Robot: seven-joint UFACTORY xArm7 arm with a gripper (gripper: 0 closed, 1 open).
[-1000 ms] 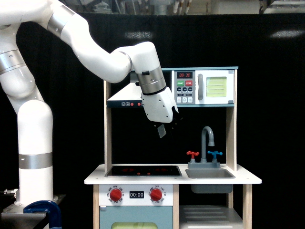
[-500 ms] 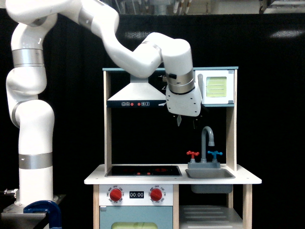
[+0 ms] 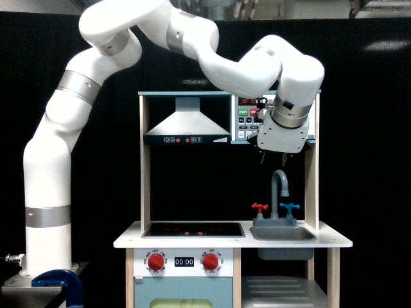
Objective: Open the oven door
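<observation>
The oven door is almost wholly hidden behind my wrist and gripper body; only a thin white strip of its right edge [image 3: 312, 122] shows, at the upper right of the toy kitchen. Left of it, the microwave's control panel [image 3: 244, 120] with its red display and green and red buttons stays visible. My gripper [image 3: 279, 154] hangs in front of the door's lower part and points down toward the faucet. Only short dark fingertips [image 3: 262, 158] poke out under the white body. The jaws stand wide open.
A grey range hood [image 3: 186, 125] sits left of the microwave. Below are a grey faucet [image 3: 280, 186] with red and blue taps, a sink [image 3: 282, 233], a black hob [image 3: 192, 229], red knobs [image 3: 156, 261] and a pale blue lower door [image 3: 183, 296]. A wooden post [image 3: 311, 186] runs down the exterior view's right.
The arm has swung toward the exterior view's right and slightly up, from in front of the range hood to in front of the oven door, now covering the door and its handle.
</observation>
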